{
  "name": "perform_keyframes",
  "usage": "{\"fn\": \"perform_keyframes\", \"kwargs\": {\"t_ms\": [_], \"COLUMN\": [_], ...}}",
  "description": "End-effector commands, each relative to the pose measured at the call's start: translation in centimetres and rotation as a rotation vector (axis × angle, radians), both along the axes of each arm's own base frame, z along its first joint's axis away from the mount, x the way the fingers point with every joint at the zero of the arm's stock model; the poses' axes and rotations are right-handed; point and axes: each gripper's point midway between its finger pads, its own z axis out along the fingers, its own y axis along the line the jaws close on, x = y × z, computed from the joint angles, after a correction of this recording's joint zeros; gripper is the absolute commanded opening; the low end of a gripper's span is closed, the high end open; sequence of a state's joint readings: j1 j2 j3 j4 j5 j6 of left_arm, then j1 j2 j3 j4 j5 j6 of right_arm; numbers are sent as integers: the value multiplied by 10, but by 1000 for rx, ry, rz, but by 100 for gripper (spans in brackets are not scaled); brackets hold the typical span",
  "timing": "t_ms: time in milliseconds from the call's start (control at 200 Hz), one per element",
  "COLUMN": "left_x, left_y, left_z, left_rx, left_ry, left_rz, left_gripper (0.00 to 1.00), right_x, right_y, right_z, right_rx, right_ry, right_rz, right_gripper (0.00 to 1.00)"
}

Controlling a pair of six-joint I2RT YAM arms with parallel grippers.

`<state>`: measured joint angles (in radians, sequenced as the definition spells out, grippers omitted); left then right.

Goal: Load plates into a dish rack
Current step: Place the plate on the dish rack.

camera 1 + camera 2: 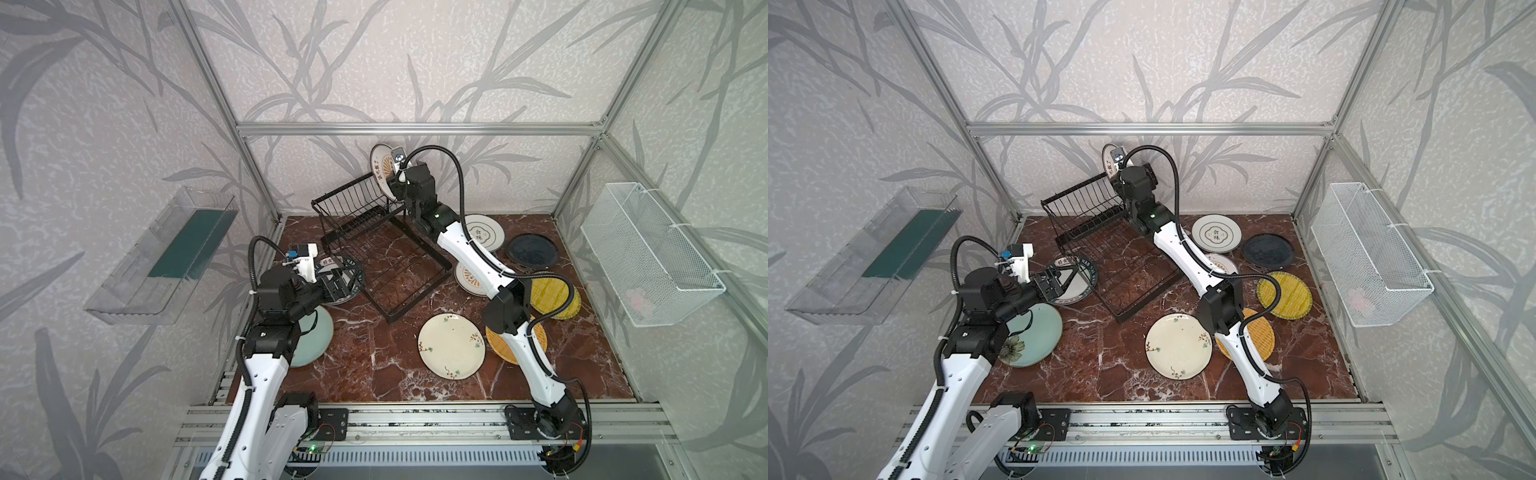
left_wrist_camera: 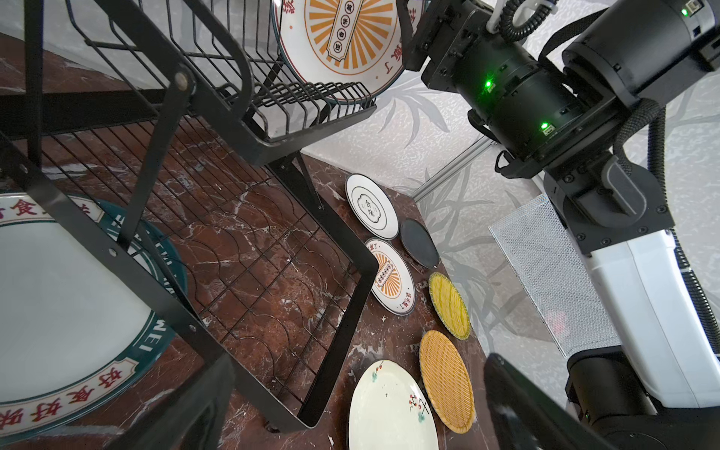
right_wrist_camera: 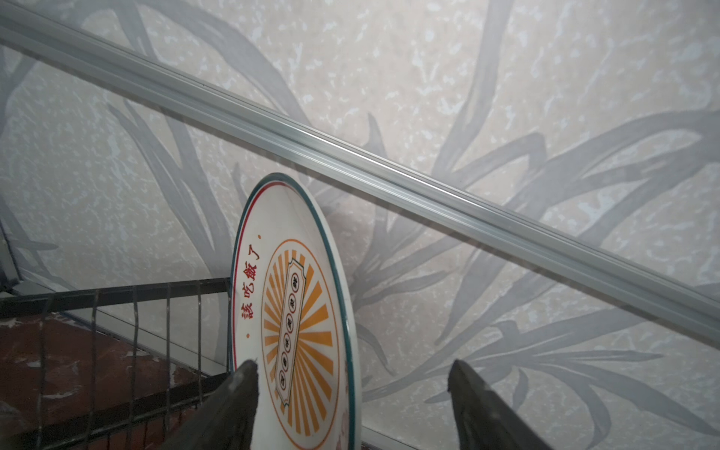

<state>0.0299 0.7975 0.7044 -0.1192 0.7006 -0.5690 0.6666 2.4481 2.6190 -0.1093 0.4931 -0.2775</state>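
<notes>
One sunburst plate (image 3: 300,311) stands on edge in the rack (image 1: 347,201), its rim between the parted fingers (image 3: 233,397) of my right hand (image 3: 352,368), which grips nothing.

The sunburst plate (image 3: 297,311) is white and orange, the floral plate (image 1: 451,351) cream, the rack (image 1: 356,208) black.
</notes>
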Motion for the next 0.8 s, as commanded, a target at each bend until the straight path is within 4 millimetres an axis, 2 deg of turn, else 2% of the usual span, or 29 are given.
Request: {"fn": "perform_keyframes", "kwargs": {"t_ms": [0, 210, 320, 380, 400, 415, 535, 605, 635, 650, 795], "left_x": [3, 6, 5, 2, 1, -1, -14, -29, -37, -42, -66], "left_y": [4, 11, 18, 24, 25, 27, 38, 58, 69, 73, 91], "left_z": [-4, -13, -22, -35, -39, -45, -74, -99, -111, -118, -157], "left_rx": [-11, -7, 9, 8, 4, 0, -54, -73, -86, -97, -329], "left_ry": [13, 61, 108, 172, 198, 222, 377, 510, 576, 609, 769], "left_rz": [16, 62, 108, 145, 160, 169, 260, 392, 466, 499, 691], "left_gripper": [99, 99, 99, 99, 99, 99, 99, 99, 99, 99, 99], "right_x": [-20, -41, -57, -67, -70, -75, -100, -115, -118, -125, -155], "right_y": [-18, -32, -46, -54, -56, -59, -78, -86, -85, -89, -101], "right_z": [50, 63, 66, 67, 61, 65, 47, 34, 17, 24, -13], "right_rx": [55, 82, 103, 120, 122, 132, 158, 171, 162, 179, 210], "right_ry": [-48, -37, -33, -35, -26, -32, 7, 52, 91, 87, 216], "right_rz": [-10, 3, -5, -2, 0, 0, 6, 22, 31, 38, 70], "right_gripper": [88, 99, 99, 99, 99, 99, 99, 99, 99, 99, 99]}}
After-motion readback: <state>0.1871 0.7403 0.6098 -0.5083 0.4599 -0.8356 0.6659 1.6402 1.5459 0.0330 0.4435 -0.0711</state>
